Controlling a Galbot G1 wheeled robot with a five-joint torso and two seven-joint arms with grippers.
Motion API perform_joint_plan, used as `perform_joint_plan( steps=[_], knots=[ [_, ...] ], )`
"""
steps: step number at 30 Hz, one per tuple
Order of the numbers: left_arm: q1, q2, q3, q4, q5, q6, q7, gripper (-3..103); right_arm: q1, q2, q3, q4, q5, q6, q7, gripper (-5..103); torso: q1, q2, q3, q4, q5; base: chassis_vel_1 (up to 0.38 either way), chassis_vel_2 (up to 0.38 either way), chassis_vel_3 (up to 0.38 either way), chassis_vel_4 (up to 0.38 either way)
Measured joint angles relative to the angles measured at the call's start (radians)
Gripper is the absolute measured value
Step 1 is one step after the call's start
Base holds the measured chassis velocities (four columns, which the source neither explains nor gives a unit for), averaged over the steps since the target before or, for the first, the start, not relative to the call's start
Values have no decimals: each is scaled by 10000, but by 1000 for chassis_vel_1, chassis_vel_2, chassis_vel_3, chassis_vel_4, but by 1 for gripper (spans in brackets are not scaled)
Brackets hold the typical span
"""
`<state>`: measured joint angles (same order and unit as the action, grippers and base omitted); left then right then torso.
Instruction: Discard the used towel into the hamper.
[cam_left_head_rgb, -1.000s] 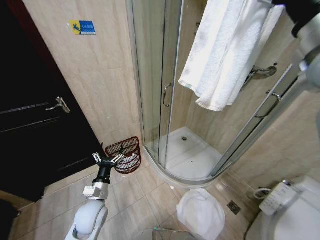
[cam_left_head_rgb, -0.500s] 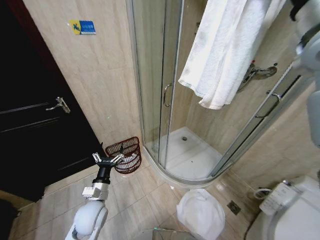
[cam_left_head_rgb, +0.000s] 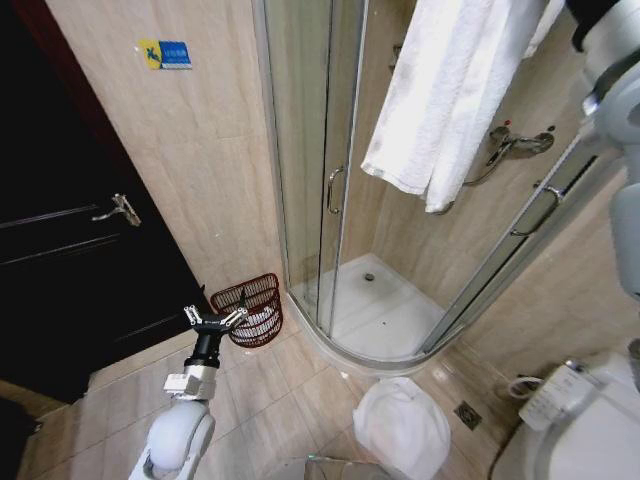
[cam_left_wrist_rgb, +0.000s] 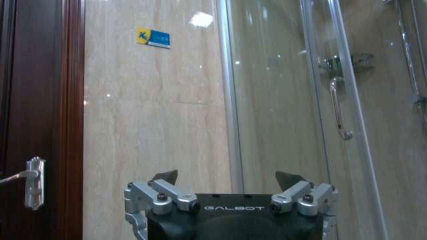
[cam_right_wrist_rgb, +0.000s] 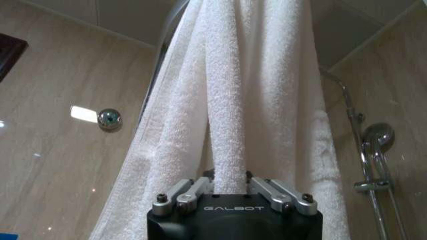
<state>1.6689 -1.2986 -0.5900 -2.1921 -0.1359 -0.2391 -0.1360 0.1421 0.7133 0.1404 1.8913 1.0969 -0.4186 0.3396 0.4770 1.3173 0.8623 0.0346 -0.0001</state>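
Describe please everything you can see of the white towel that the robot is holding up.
The towel is white terry cloth, thick and soft-looking, hanging in long vertical folds in front of the glass shower cabin. Its lower edge is uneven, with one corner hanging lower than the rest. The right gripper is shut on a bunched fold of it, high up, so the cloth hangs free and touches neither the floor nor the reddish-brown hamper standing far below by the wall.

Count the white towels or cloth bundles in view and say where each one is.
3. The hanging towel is gripped by the right gripper by the shower. Something white lies in the hamper. A white bundle sits on the floor beside the toilet. More may be hidden.
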Motion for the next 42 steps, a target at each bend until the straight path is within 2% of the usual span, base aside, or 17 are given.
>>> perform_joint_plan(
  steps=[2,5,12,19,28,37,42],
  knots=[
    [1,0,6,3,-2,0,0,99,-34,-14,12,4,20,24,-18,9,0,0,0,-1,0,0,0,0,0],
    [2,0,7,18,-2,1,0,99,-61,-22,21,12,28,51,-49,4,-1,0,0,0,1,0,0,0,0],
    [-13,-23,14,61,-2,0,-3,99,-378,-93,192,202,76,69,-161,4,-1,0,-1,0,-2,0,0,0,0],
    [-16,-40,27,72,9,-40,8,99,-1659,-328,788,734,198,101,-435,4,-1,0,-1,-1,1,0,0,0,0],
    [56,-33,36,71,63,-111,31,99,-3936,-656,2204,1606,233,130,-715,4,-2,0,-2,0,1,0,0,0,0],
    [173,-39,29,-36,131,-203,38,99,-7672,-807,4446,2806,285,218,-1035,4,-2,-1,-1,-1,3,0,0,0,0],
    [223,-49,65,-111,201,-211,45,99,-8980,-679,4985,3339,154,367,-1051,4,-2,0,-1,-1,-1,0,0,0,0]
  ],
)
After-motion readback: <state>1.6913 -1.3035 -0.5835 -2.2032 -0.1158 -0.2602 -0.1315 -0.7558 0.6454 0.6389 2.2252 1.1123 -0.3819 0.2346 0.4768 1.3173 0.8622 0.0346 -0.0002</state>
